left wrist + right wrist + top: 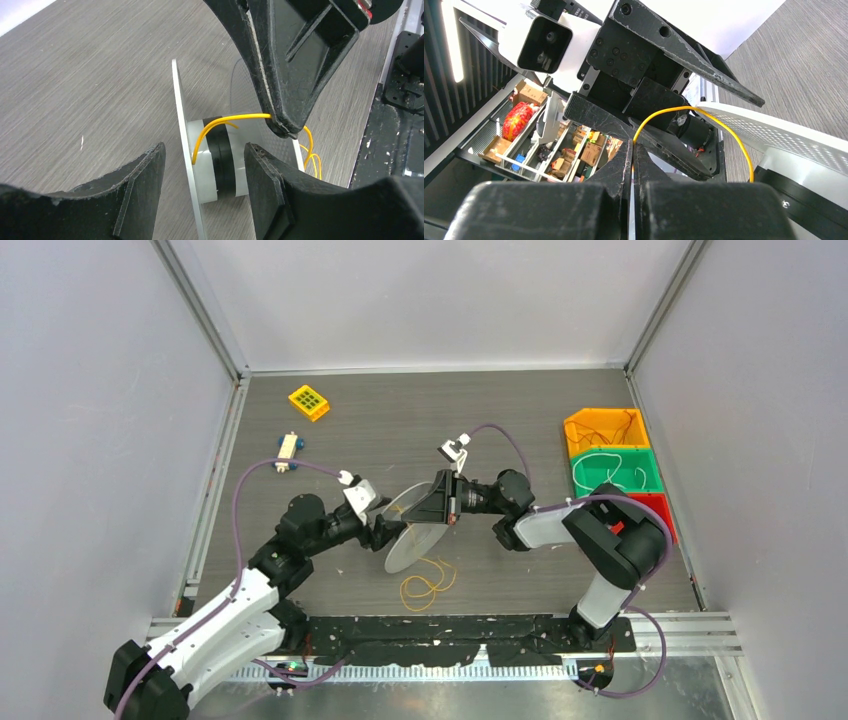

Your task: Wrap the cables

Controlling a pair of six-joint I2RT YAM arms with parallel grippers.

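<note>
A white spool (415, 530) stands on edge mid-table, its hub (222, 160) white with a black band. The yellow cable (235, 118) runs from the hub up to my right gripper (282, 127), which is shut on it just above the spool. Slack cable lies in loops (428, 582) on the table in front. In the right wrist view the pads (633, 146) pinch the cable (724, 125) beside the perforated flange (784, 135). My left gripper (204, 147) is open, one finger on each side of the flange and hub, holding nothing.
Orange (603, 428), green (615, 472) and red (655, 512) bins stand at the right, the first two with wires inside. A yellow block (309, 402) and a small cream toy car with blue wheels lie at the back left. Black tape (450, 628) lines the near edge.
</note>
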